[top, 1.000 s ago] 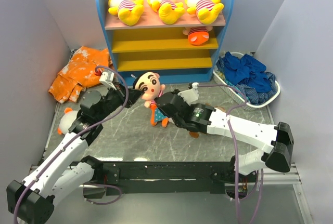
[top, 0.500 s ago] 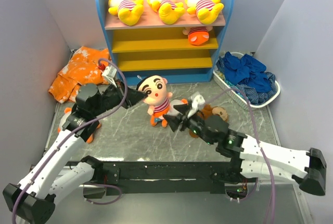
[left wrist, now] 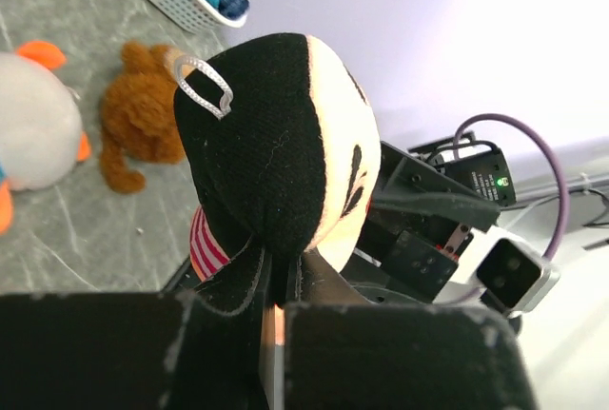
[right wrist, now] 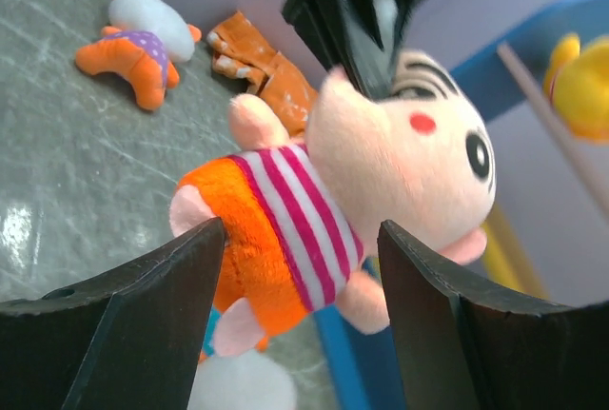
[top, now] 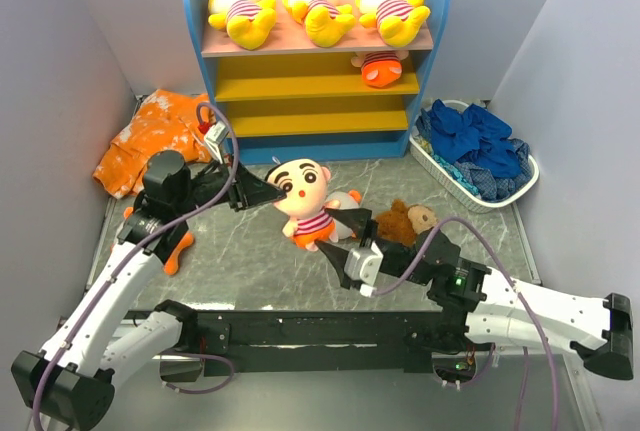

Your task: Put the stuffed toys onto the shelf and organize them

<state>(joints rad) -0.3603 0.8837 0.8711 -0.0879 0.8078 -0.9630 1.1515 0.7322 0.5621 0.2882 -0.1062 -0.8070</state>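
Observation:
A plush doll (top: 303, 199) with black hair, a pink face and a red-white striped shirt over orange shorts hangs above the table. My left gripper (top: 272, 189) is shut on the back of its head (left wrist: 266, 144). My right gripper (top: 336, 237) stands open just below the doll, whose body (right wrist: 285, 229) sits beyond the spread fingertips, apart from both. A brown monkey (top: 405, 221) and a white toy (top: 344, 201) lie behind it. The shelf (top: 318, 91) holds three yellow toys (top: 320, 6) on its pink top and an orange one (top: 380, 68) below.
An orange-and-white cloth (top: 150, 141) lies at the back left. A white basket (top: 480, 191) of blue cloths stands right of the shelf. An orange-limbed toy (top: 165, 246) in a purple dotted shirt (right wrist: 143, 48) lies under my left arm. Grey walls close both sides.
My right gripper opened, let go of the doll and drew back toward the near edge. The left gripper kept the doll's head and carried it slightly right. The monkey came into view.

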